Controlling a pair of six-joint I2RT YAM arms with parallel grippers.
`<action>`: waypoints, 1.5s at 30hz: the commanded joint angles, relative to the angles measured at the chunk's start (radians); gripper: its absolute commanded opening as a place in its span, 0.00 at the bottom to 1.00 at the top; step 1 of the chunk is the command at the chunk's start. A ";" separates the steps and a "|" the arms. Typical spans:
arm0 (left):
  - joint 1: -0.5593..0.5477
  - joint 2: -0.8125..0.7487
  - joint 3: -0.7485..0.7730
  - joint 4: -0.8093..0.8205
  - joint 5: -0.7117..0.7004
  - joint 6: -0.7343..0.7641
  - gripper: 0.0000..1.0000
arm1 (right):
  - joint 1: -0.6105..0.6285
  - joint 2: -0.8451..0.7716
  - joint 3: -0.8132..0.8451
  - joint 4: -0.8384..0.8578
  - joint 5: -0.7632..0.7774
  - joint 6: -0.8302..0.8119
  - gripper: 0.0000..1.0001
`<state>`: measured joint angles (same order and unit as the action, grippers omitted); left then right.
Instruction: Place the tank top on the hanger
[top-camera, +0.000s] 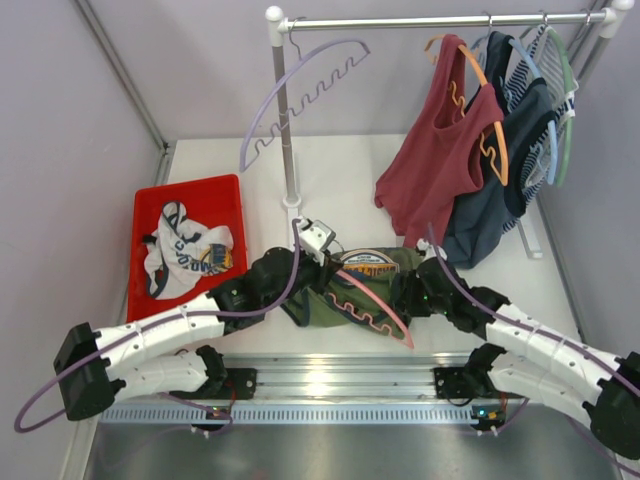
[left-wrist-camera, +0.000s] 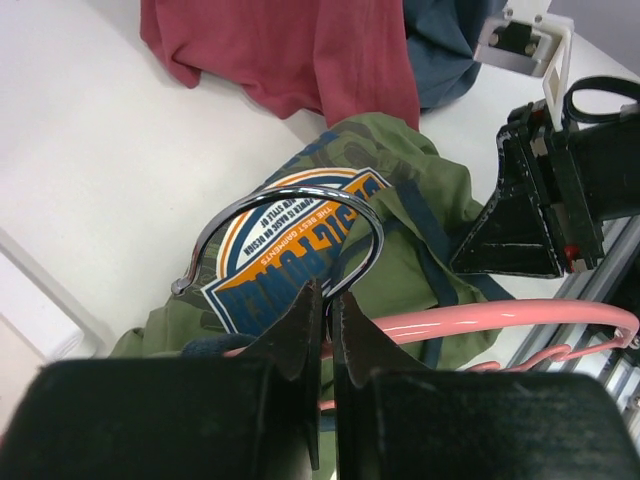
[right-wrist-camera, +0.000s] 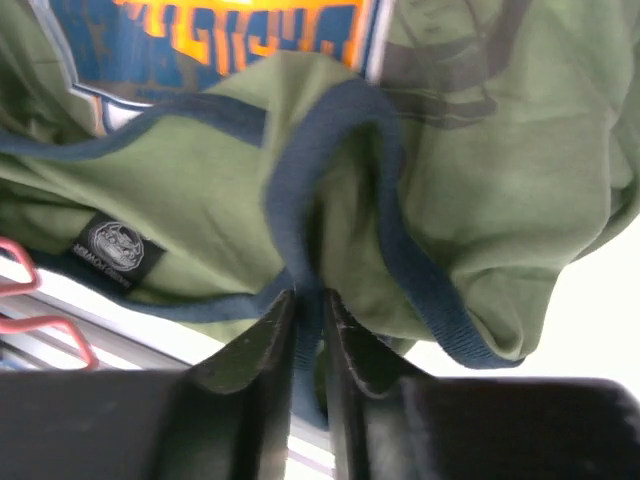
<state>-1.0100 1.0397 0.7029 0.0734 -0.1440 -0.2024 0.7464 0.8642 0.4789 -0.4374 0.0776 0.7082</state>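
The tank top (top-camera: 375, 285) is lying bunched on the desk (top-camera: 350, 180). Our right gripper (right-wrist-camera: 308, 298) is pinching its navy strap, and our left gripper (left-wrist-camera: 325, 300) is clamping the hanger (left-wrist-camera: 520, 318) lying over it. The dark red top (top-camera: 435, 150) is hanging just behind.

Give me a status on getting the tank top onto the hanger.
Done: both grasps are made. The left end effector is shut on the hanger near its metal hook, and the right end effector pinches the tank top by its navy trim. In hand: the top is bunched on the table, with the hanger lying across it. Left: slipping the hanger's right arm inside the other strap.
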 joint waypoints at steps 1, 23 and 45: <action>-0.006 -0.044 0.007 0.052 -0.083 0.012 0.00 | -0.042 -0.023 -0.048 0.091 -0.067 0.005 0.00; -0.004 0.039 0.015 0.135 -0.539 -0.101 0.00 | -0.148 -0.375 0.003 -0.208 0.002 0.050 0.00; -0.004 0.060 0.013 0.132 -0.528 -0.111 0.00 | -0.174 -0.335 0.253 -0.167 -0.160 0.005 0.00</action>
<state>-1.0172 1.0870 0.6842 0.1505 -0.6518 -0.3199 0.5846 0.4980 0.6708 -0.7113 0.0242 0.7284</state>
